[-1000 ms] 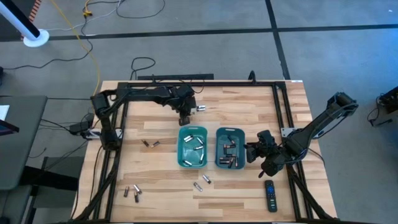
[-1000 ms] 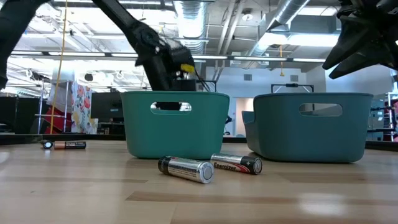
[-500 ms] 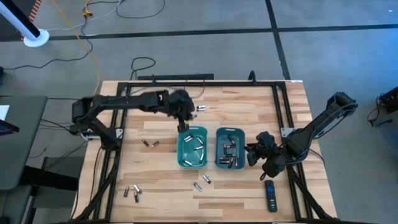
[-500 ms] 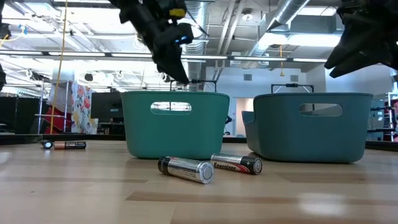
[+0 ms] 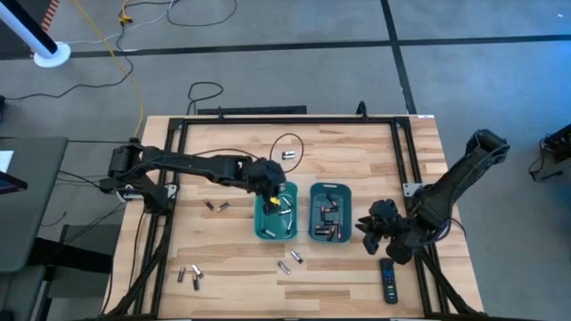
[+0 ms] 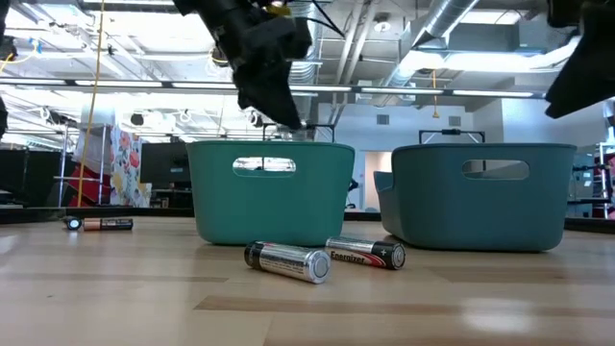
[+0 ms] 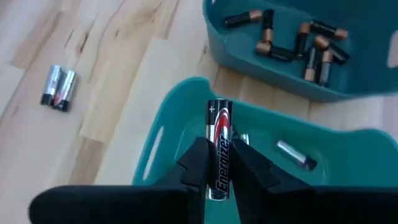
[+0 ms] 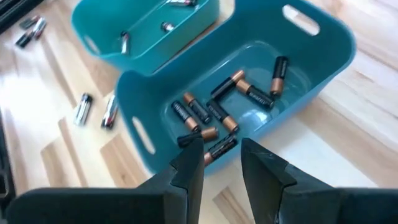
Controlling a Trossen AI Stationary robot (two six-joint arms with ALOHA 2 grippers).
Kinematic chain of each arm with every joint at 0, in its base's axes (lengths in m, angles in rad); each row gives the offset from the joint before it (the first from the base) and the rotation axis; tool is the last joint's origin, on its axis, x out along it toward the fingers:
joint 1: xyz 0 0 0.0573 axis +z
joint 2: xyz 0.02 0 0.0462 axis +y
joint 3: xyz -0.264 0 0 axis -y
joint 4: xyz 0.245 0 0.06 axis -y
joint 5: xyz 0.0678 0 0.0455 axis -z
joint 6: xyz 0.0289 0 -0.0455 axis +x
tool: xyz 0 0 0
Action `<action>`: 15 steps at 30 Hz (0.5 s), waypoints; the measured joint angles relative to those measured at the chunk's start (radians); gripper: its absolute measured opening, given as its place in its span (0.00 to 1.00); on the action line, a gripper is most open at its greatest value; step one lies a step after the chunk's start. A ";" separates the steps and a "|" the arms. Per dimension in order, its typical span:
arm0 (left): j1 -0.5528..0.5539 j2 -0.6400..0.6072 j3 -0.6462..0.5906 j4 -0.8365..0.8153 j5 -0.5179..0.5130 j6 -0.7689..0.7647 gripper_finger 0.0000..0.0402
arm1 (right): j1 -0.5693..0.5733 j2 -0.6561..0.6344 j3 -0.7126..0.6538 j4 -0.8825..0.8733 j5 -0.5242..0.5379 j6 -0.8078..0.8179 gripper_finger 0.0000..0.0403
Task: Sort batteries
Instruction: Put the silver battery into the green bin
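Wooden table (image 5: 357, 152), battery (image 7: 219, 149) partly hidden by fingers (image 7: 194, 163)

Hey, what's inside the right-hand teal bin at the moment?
The right teal bin holds about nine dark batteries with copper-coloured ends, lying loose on its floor. The right claw hides a small part of the near edge.

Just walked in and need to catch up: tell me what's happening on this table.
The robot is sorting batteries into two teal bins. The left gripper holds a silvery battery over the left bin, which has silvery ones in it. The right gripper is open and empty, hanging by the right bin of dark copper-ended batteries. More batteries lie loose on the table, and a remote sits near its right front corner.
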 joint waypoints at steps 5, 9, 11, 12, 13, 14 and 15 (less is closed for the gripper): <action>-0.034 0.069 0.000 0.006 -0.002 -0.084 0.10 | 0.056 -0.001 0.000 -0.004 -0.001 -0.005 0.30; -0.050 0.154 -0.001 0.010 0.029 -0.157 0.10 | 0.099 -0.002 0.000 -0.005 -0.002 0.000 0.30; -0.048 0.197 -0.001 0.011 0.054 -0.203 0.10 | 0.117 -0.002 0.000 -0.009 -0.002 0.002 0.30; -0.047 0.218 -0.001 0.010 0.060 -0.222 0.10 | 0.125 -0.002 0.000 -0.010 -0.002 0.003 0.30; -0.046 0.239 -0.001 0.004 0.060 -0.238 0.10 | 0.133 -0.002 0.000 -0.010 -0.002 0.006 0.30; -0.046 0.259 -0.001 0.004 0.060 -0.252 0.10 | 0.139 -0.002 0.000 -0.010 -0.002 0.009 0.30; -0.047 0.275 -0.001 0.006 0.055 -0.262 0.10 | 0.144 -0.002 0.000 -0.010 -0.002 0.010 0.30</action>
